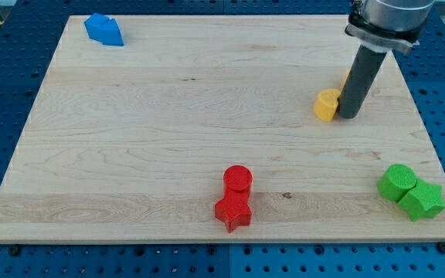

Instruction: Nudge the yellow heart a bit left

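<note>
The yellow heart [327, 104] lies on the wooden board [168, 116] at the view's right, upper half. My tip [347, 116] stands right against the heart's right side, apparently touching it. The dark rod rises from there to the arm at the view's top right. A small orange edge of another block [345, 77] peeks out behind the rod; its shape is hidden.
A blue block [103, 30] sits at the board's top left corner. A red cylinder [238, 179] and a red star [232, 211] touch at the bottom centre. A green cylinder [398, 181] and a green block [422, 201] sit at the bottom right corner.
</note>
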